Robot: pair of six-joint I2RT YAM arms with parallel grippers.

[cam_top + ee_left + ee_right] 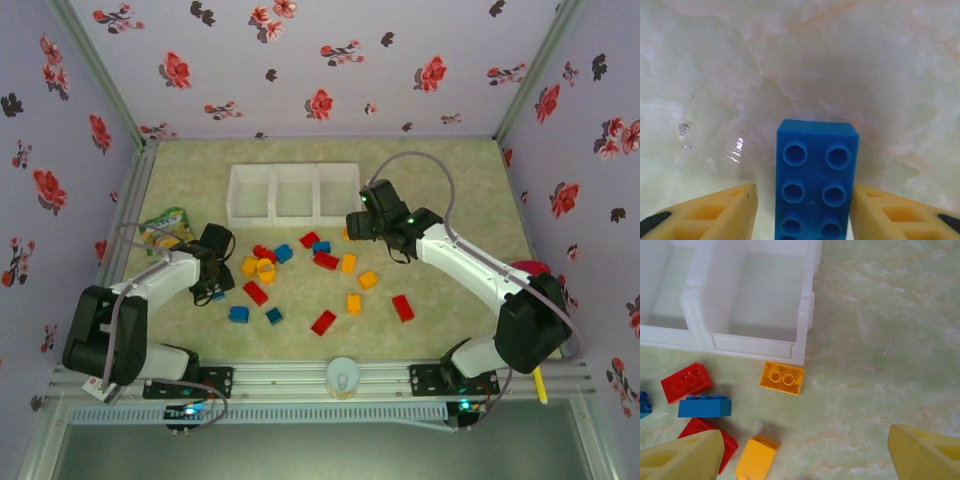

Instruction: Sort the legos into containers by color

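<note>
One blue lego (pixel 817 170) between the left gripper's (pixel 804 190) narrowly spread fingers, a sliver of gap beside one.

Standing here I can make out no readable writing: the print on the crinkled green snack packet (pixel 165 228) by the table's left edge is too small and blurred, and the studded blue plastic brick (pixel 816 180) shows no legible mark.

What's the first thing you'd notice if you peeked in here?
Bright red, blue and yellow legos lie scattered across the middle of the table. Behind them, the white three-compartment tray stands empty. Up close, one blue lego sits between the left gripper's fingers.
</note>
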